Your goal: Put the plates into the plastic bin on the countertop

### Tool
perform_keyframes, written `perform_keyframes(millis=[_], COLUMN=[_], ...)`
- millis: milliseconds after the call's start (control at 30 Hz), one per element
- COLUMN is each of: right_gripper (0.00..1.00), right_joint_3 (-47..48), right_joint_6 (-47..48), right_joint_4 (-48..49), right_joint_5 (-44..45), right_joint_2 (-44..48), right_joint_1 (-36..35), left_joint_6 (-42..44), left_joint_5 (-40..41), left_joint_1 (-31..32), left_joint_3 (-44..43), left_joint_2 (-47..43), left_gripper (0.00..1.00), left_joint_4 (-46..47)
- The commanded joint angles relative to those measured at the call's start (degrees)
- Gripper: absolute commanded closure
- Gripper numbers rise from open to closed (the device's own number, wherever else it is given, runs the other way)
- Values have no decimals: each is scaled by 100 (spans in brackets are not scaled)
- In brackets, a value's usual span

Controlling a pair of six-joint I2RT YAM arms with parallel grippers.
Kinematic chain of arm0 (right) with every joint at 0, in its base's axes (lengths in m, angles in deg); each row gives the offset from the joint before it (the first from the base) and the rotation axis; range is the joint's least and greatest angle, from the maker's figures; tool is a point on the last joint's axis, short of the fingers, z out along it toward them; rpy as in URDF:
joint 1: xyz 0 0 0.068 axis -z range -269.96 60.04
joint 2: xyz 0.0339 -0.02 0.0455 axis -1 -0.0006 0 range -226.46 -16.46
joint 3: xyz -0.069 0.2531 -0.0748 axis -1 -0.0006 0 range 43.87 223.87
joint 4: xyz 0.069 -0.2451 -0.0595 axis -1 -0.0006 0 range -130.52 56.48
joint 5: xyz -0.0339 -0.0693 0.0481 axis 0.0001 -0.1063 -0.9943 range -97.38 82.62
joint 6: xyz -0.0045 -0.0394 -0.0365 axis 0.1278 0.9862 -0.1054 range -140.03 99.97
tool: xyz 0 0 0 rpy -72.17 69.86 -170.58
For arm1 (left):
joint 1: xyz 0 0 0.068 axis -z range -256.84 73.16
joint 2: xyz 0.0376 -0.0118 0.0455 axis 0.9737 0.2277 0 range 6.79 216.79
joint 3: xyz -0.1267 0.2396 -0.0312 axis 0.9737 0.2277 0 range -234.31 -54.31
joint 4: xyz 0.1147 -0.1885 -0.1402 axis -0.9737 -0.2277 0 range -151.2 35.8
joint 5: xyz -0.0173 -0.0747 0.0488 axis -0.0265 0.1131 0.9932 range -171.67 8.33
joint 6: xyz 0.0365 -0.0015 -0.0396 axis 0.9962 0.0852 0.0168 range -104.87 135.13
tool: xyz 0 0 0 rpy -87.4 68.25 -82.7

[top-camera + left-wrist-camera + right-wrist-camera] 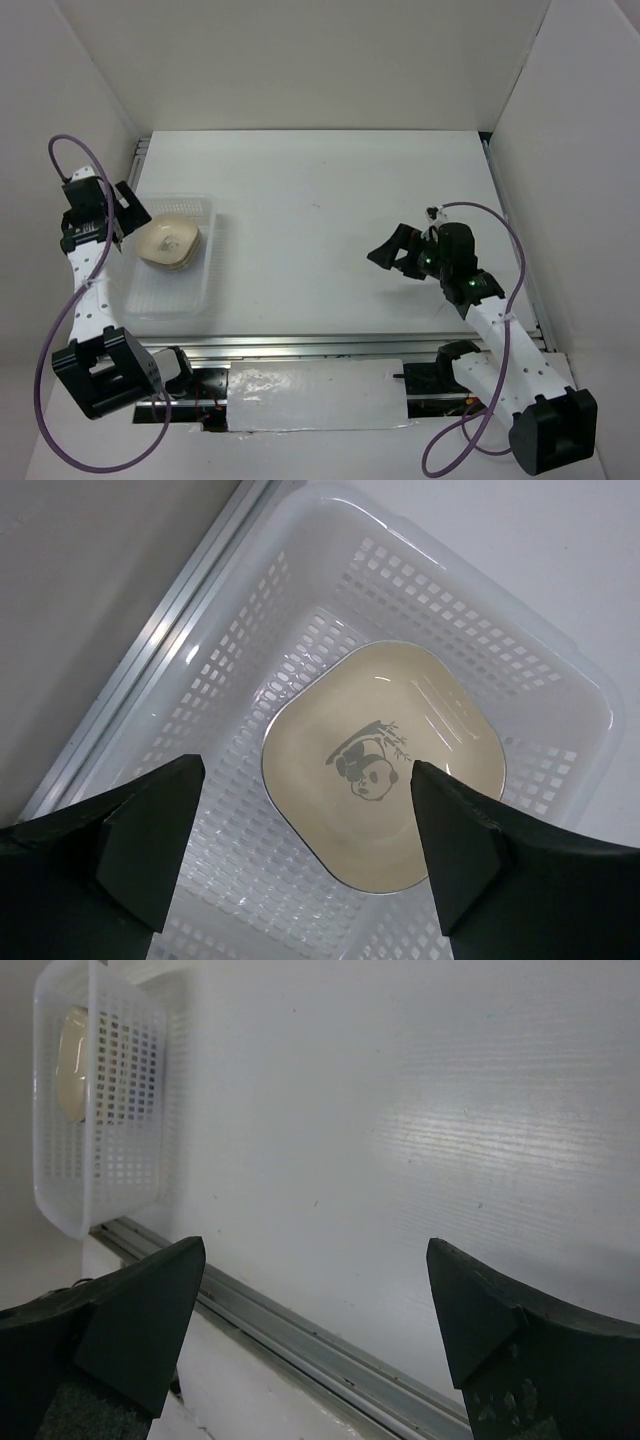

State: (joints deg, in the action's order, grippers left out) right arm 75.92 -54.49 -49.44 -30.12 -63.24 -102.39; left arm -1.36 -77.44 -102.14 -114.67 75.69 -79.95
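The plastic bin (168, 298) sits at the left of the countertop (320, 190). A stack of plates (170, 243) lies in its far half; the top one is cream with a dark panda print (372, 768). My left gripper (132, 215) is open and empty, hovering above the bin's left side, with the cream plate seen between its fingers (150, 840). My right gripper (393, 252) is open and empty above bare countertop at the right-middle. In the right wrist view the bin (100, 1110) is far off with the cream plate (72, 1065) inside. No other plates show.
An aluminium rail (300, 348) runs along the table's near edge, also in the right wrist view (330, 1355). White walls (560, 130) stand at the back and both sides. A shiny sheet (315, 395) lies between the arm bases.
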Motion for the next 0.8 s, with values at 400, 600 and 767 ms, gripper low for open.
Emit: perform_keyframes(millis=[400, 600, 767], right_gripper=[0, 0, 0], right_joint_3=[2952, 3702, 4221], right_joint_6=[422, 536, 1010], right_joint_4=[-3064, -4216, -4980], right_joint_5=[2949, 3390, 2820], right_joint_2=[1205, 2505, 2894], right_joint_1=[-928, -1122, -999], left_joint_6=[-170, -889, -1155], left_joint_5=[-1759, -1198, -784], left_joint_1=[790, 1088, 1185], left_joint_3=[-1199, -496, 50], left_joint_2=[-3012, -4692, -5280], left_gripper=[1, 1, 1], left_joint_4=[-1537, -2063, -2416])
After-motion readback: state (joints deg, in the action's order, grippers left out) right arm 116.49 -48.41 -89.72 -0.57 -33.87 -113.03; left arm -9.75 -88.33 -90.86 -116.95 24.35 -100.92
